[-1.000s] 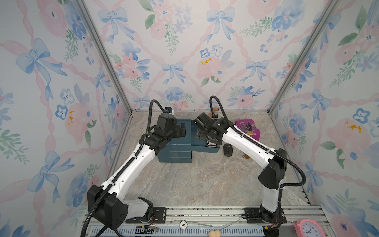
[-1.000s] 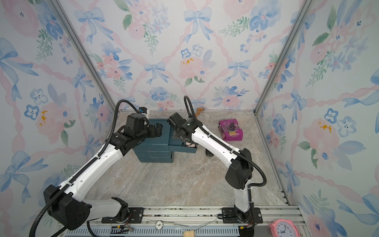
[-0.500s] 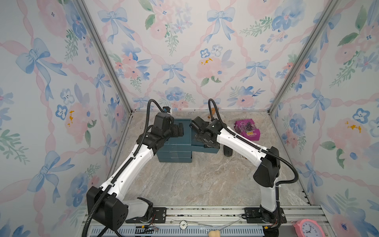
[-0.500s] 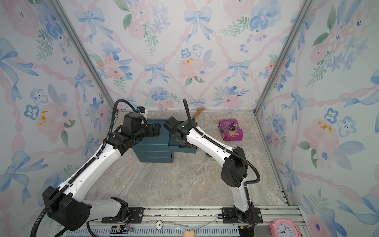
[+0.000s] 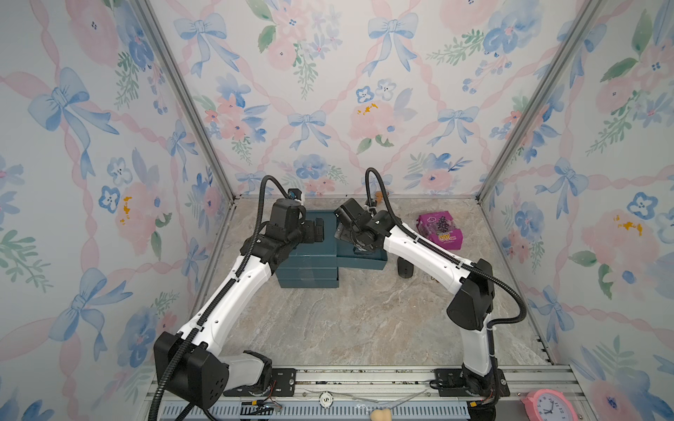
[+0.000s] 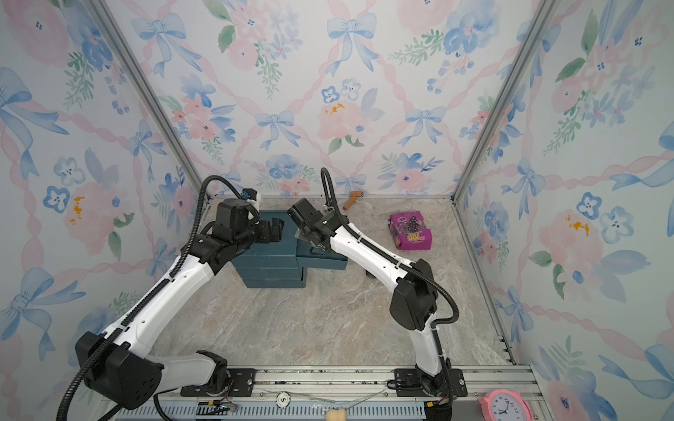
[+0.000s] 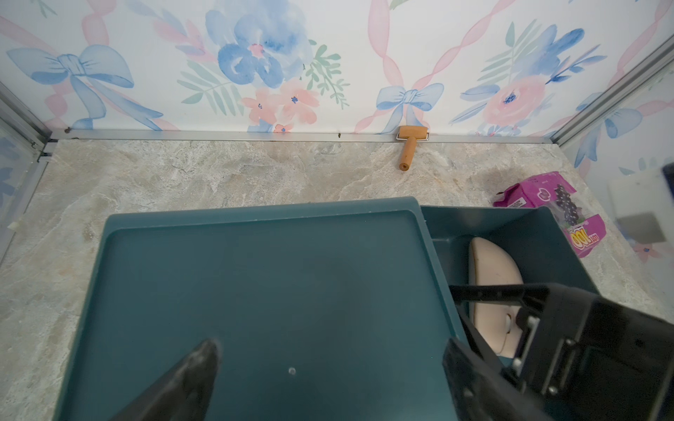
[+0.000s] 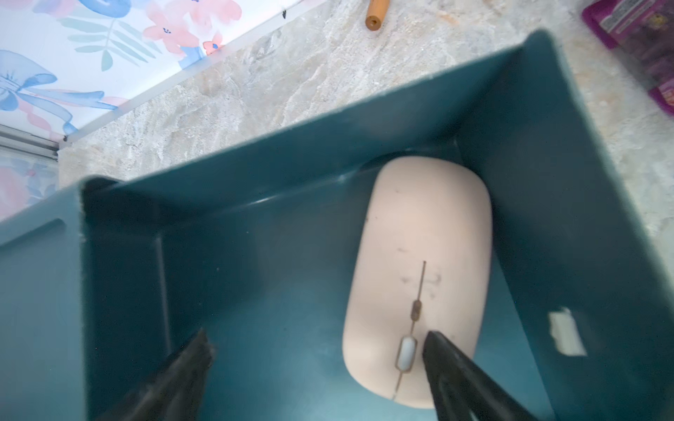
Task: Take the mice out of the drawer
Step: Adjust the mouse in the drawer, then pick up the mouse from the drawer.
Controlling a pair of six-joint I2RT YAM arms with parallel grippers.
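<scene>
Just now the right gripper [image 8: 317, 346] has shifted toward 9 o'clock over the open drawer [image 8: 547, 182] and reaches inside. Its fingers are spread, 1 tip over the pink mouse [image 8: 419, 255] on the drawer floor, which they do not yet straddle. A grasp looks close. 1 black mouse [image 5: 403, 268] lies unmoved on the table, at the drawer's 4 o'clock. The left gripper [image 7: 328, 364] hangs spread above the cabinet top [image 7: 255, 291]. In both top views the right wrist hides the drawer's inside, and no other mice can be made out.
</scene>
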